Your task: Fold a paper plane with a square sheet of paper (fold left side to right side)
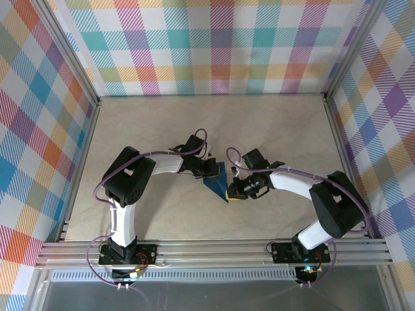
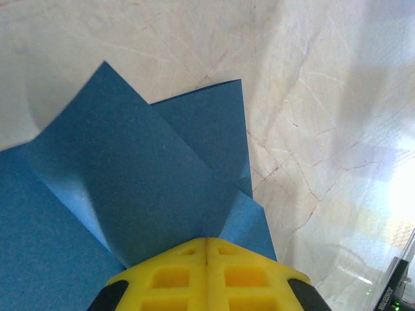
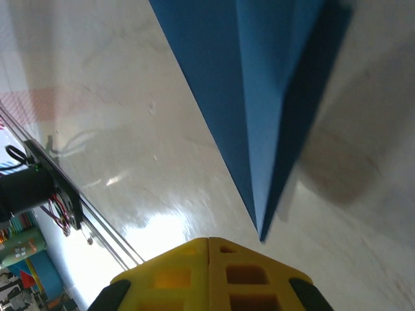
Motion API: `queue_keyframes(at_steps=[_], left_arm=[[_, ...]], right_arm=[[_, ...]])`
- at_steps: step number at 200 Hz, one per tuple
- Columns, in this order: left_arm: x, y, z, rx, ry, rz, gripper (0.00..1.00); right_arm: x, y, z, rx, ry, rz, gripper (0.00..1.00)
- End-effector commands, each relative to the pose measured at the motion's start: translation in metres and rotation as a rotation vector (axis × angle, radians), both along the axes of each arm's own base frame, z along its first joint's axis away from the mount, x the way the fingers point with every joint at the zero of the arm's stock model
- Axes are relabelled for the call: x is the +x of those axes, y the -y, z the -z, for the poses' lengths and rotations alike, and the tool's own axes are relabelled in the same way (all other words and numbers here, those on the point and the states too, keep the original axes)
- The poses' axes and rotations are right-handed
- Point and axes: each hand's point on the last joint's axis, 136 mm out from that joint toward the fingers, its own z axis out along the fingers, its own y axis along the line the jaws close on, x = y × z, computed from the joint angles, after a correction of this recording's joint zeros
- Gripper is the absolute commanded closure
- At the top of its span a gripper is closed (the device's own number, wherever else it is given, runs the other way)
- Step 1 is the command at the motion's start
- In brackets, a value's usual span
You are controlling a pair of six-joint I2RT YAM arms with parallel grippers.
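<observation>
At centre, pointed, perhaps half-folded paper plane [image 1: 216, 185]

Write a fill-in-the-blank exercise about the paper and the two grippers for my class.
1. The folded paper is ___ in colour.
2. In the top view it sits ___ the left gripper and the right gripper.
3. Both grippers' jaws are coloured ___.
Missing words: blue; between; yellow.

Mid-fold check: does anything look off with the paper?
Yes. The paper is not lying flat: its flaps stand up unevenly where the shut left gripper pinches it, and its pointed end seems lifted off the table, casting a shadow. The right gripper is shut, just short of that point.
</observation>
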Motion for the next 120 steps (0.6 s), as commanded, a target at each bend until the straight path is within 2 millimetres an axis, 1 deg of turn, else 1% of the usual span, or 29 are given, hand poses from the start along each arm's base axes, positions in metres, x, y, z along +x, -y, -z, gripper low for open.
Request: queue_keyframes(at_steps=[1, 25, 48, 83, 120], left_arm=[[-0.018, -0.026, 0.036, 0.144, -0.098, -0.040, 1.00], [-0.017, -0.026, 0.036, 0.141, -0.099, -0.041, 1.00], [-0.018, -0.026, 0.036, 0.141, -0.099, -0.041, 1.00], [-0.017, -0.026, 0.035, 0.140, -0.097, -0.043, 1.00], [-0.018, -0.026, 0.037, 0.143, -0.100, -0.044, 1.00]], right_arm=[[0.027, -0.017, -0.007, 0.060, 0.061, 0.008, 1.00], [0.042, -0.024, -0.001, 0.052, 0.083, 0.014, 1.00], [0.052, -0.028, 0.007, 0.026, 0.089, 0.015, 1.00], [0.055, -0.017, 0.027, -0.073, 0.080, 0.016, 1.00], [0.053, -0.008, 0.037, -0.133, 0.074, 0.018, 1.00]])
